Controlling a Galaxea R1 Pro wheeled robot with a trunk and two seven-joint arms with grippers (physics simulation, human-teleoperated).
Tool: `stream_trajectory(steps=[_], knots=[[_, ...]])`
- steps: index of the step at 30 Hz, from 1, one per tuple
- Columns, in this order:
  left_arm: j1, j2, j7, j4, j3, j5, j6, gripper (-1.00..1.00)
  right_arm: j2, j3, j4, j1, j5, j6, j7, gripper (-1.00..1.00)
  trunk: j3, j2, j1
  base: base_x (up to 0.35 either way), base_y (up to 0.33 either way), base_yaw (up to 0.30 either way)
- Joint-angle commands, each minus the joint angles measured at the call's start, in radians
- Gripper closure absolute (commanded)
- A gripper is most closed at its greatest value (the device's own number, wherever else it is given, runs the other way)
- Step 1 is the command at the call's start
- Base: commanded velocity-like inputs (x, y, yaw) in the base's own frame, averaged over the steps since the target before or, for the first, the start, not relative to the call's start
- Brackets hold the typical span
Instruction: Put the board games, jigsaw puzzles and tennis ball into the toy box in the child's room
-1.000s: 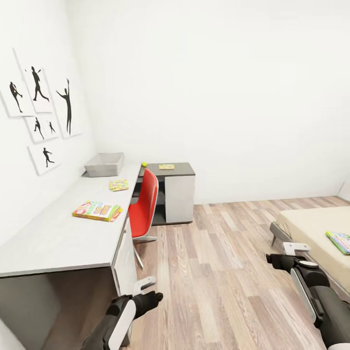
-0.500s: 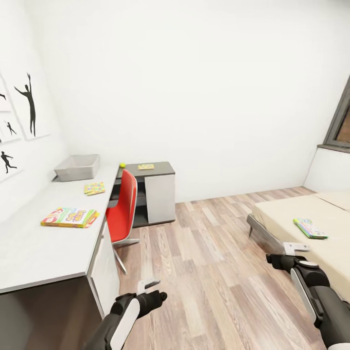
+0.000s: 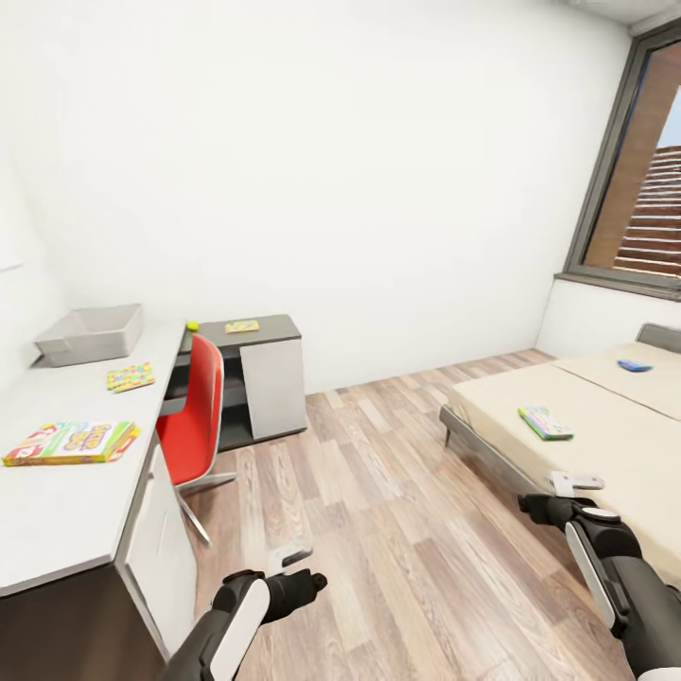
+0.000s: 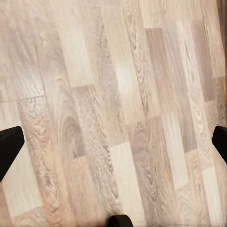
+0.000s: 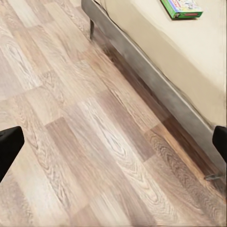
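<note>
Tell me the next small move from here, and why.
Probably roll toward the bed and aim the right tool at the nearer board game. Both tools are open and hold nothing, and that game lies flat near the bed's edge, closer to the right arm than the toy box.

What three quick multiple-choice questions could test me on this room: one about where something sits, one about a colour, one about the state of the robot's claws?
1. Where does the tennis ball sit?
A. on the bed
B. on the table
C. on the floor

2. What colour is the chair?
A. red
B. blue
C. black

3. What are the left claw and right claw holding?
A. a game each
B. one holds the ball
C. nothing

Answers: 1 B, the ball rests on the table near the toy box. 2 A, its seat and back are red. 3 C, both wrist views show open fingers over bare floor.
</note>
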State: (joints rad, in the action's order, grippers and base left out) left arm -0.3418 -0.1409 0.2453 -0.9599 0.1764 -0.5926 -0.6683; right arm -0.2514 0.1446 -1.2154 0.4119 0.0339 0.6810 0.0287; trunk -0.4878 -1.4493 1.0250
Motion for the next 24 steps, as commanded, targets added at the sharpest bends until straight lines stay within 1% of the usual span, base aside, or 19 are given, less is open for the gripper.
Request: stream_trajectory(steps=[1, 16, 24], knots=[[0.000, 0.000, 0.009, -0.002, 0.001, -0.011, -0.002, -1.00, 0.000, 0.000, -0.001, 0.001, 0.003, 0.005, 0.003, -1.00, -0.001, -0.001, 0.000, 0.000, 0.000, -0.282], [0.000, 0.001, 0.007, 0.000, 0.002, -0.012, -0.002, -1.00, 0.000, -0.001, -0.001, 0.001, 0.003, 0.005, 0.003, -1.00, -0.006, -0.001, 0.000, 0.000, 0.000, -0.282], [0.000, 0.002, 0.007, 0.007, 0.002, -0.011, 0.012, -1.00, 0.000, -0.002, 0.000, 0.001, 0.005, 0.005, 0.002, -1.00, -0.009, -0.001, 0.000, 0.000, 0.000, -0.284]])
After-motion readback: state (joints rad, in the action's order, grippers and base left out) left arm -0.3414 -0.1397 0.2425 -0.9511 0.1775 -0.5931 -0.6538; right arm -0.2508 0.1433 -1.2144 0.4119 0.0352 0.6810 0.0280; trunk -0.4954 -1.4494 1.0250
